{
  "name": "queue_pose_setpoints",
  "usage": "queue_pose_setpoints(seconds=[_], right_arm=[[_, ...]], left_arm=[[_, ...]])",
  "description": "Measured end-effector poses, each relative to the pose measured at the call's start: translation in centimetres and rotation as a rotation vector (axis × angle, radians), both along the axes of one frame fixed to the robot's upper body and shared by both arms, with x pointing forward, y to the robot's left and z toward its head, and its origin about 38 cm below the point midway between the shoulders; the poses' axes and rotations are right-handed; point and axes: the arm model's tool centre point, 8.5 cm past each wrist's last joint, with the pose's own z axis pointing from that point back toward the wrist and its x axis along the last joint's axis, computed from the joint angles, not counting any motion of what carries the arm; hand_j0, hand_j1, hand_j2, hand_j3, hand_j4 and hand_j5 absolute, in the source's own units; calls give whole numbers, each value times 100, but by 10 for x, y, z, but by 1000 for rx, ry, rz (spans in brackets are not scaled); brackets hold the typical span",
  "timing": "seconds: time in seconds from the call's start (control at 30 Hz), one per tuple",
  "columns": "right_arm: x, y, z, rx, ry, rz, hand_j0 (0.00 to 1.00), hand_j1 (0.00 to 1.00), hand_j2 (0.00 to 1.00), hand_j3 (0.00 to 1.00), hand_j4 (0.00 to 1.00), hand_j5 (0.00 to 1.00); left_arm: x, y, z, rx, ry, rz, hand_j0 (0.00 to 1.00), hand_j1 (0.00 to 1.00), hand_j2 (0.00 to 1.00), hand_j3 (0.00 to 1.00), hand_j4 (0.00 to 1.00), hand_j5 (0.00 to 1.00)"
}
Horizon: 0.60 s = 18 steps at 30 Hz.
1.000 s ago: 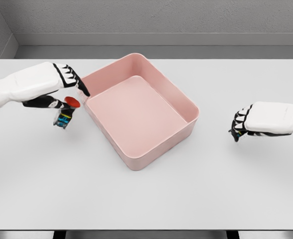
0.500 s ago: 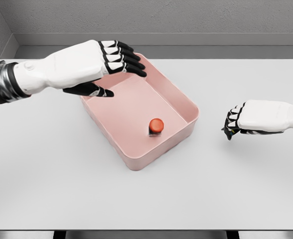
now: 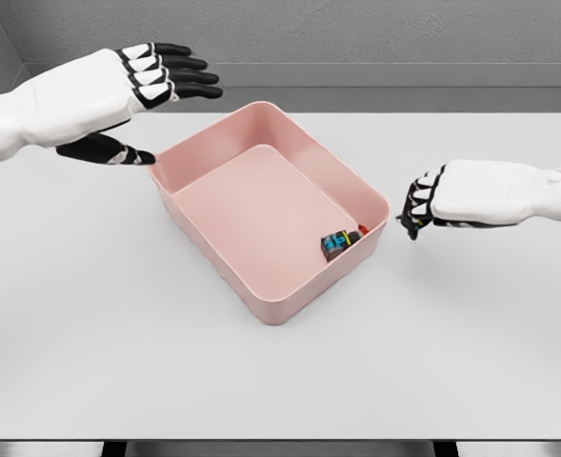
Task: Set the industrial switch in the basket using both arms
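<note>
The industrial switch (image 3: 340,244), a small dark block with blue and yellow marks and a red button, lies on its side inside the pink basket (image 3: 213,148), against the right wall near the front right corner. My left hand (image 3: 156,90) hovers above the basket's back left corner, fingers stretched out flat and holding nothing. My right hand (image 3: 415,211) hangs just right of the basket's right wall with its fingers curled around a small dark object.
The basket sits turned at an angle in the middle of a white table (image 3: 118,333). A grey wall (image 3: 356,38) runs behind the table's far edge.
The left hand pulled back left from over the basket. The switch tipped from upright and slid to the right wall. The right hand moved closer to the basket.
</note>
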Motion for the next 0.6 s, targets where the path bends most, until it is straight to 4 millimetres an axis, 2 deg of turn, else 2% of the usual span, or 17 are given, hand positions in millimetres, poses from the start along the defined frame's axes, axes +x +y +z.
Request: queue_pose_setpoints(seconds=[0.13, 0.37, 0.4, 0.47, 0.6], right_arm=[[5, 13, 11, 22, -34, 29, 50, 50, 50, 50, 50, 50], [11, 33, 19, 55, -58, 72, 50, 50, 50, 50, 50, 50], [12, 37, 22, 59, -68, 81, 50, 50, 50, 50, 50, 50], [13, 47, 21, 68, -65, 100, 50, 50, 50, 50, 50, 50], [18, 65, 19, 90, -62, 133, 50, 50, 50, 50, 50, 50]], left_arm=[[0, 3, 2, 0, -5, 8, 100, 100, 100, 100, 100, 100], [0, 7, 4, 7, -7, 18, 100, 100, 100, 100, 100, 100], [-1, 10, -2, 9, 7, 24, 100, 100, 100, 100, 100, 100], [-2, 16, -6, 10, 19, 41, 100, 100, 100, 100, 100, 100], [-1, 25, -2, 6, 10, 65, 100, 100, 100, 100, 100, 100]])
